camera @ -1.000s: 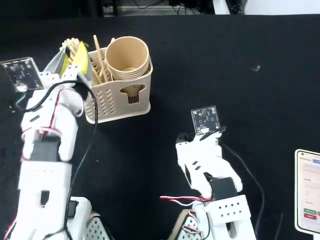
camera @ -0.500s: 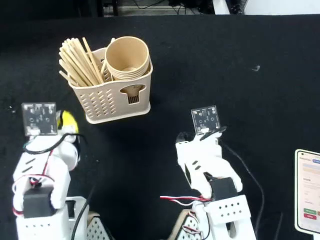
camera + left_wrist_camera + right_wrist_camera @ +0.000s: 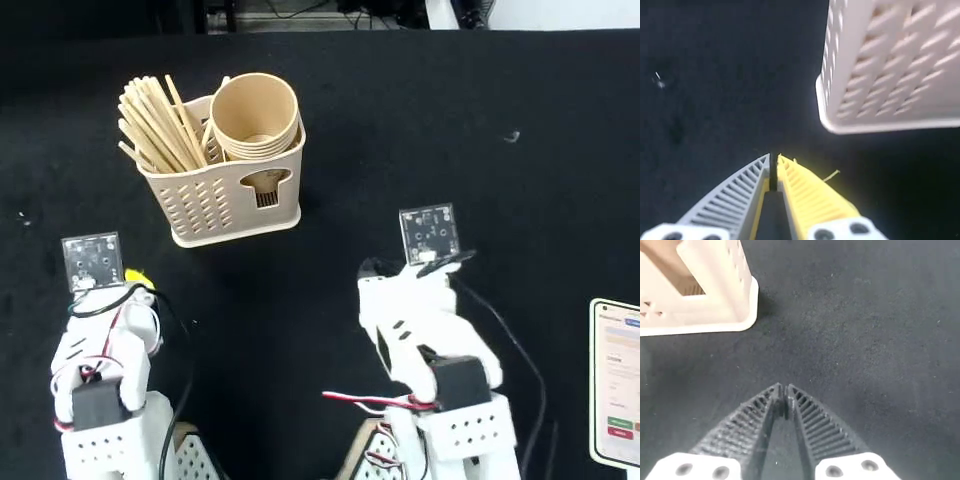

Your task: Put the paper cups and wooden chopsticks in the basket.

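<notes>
Black table (image 3: 450, 120) bears the basket (image 3: 230, 203) (phone (image 3: 616, 380) at its edge).

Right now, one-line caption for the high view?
Cups and chopsticks in the basket; left arm and right arm folded, apart from it.

Basket (image 3: 880, 70), ahead of the left pincer (image 3: 774, 162): blurred and cut by the frame edge; also cut ahead of the right pincer (image 3: 785, 390). Chopsticks (image 3: 155, 115) and cups (image 3: 255, 115): lower parts hidden by the basket walls. High view: both pincers largely hidden under their boards (image 3: 92, 262). Speck (image 3: 512, 136) far beyond the right pincer: too small to identify.
</notes>
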Action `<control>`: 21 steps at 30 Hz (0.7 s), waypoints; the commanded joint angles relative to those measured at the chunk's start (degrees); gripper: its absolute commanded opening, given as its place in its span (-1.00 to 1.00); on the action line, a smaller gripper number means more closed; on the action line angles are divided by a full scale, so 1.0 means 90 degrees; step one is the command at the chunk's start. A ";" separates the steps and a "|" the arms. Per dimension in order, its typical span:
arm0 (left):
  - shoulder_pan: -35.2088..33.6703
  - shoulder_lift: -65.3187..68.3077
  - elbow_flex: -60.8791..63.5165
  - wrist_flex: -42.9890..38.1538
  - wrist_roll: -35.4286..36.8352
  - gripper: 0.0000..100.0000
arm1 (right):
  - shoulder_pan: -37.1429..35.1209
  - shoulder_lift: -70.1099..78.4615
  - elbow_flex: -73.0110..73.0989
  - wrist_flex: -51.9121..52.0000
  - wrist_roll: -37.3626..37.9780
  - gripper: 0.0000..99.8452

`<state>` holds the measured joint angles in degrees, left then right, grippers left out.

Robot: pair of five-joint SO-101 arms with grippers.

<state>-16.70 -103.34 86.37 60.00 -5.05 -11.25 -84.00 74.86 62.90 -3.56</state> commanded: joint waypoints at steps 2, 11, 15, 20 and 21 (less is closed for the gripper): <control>-0.0054 -0.0020 0.0611 -0.0049 -0.0068 -0.92 | 0.0088 -0.0122 -0.0513 0.1475 -0.0107 -0.97; 0.0024 -0.0010 0.1226 0.0205 -0.0029 -0.92 | 0.0117 -0.0122 0.0679 0.0283 -0.0127 -0.97; -0.0005 -0.0010 0.1226 0.1162 -0.0039 -0.93 | 0.0117 -0.0122 0.1939 -0.1455 -0.0127 -0.97; -0.0034 -0.0010 0.1226 0.1368 -0.0039 -0.93 | 0.0117 -0.0142 0.2398 -0.1934 -0.0127 -0.97; -0.0024 -0.0010 0.1226 0.1368 -0.0039 -0.93 | 0.0107 -0.0171 0.2408 -0.1778 -0.0127 -0.97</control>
<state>-16.62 -103.25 96.04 71.60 -5.05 -11.25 -84.53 96.40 46.55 -4.18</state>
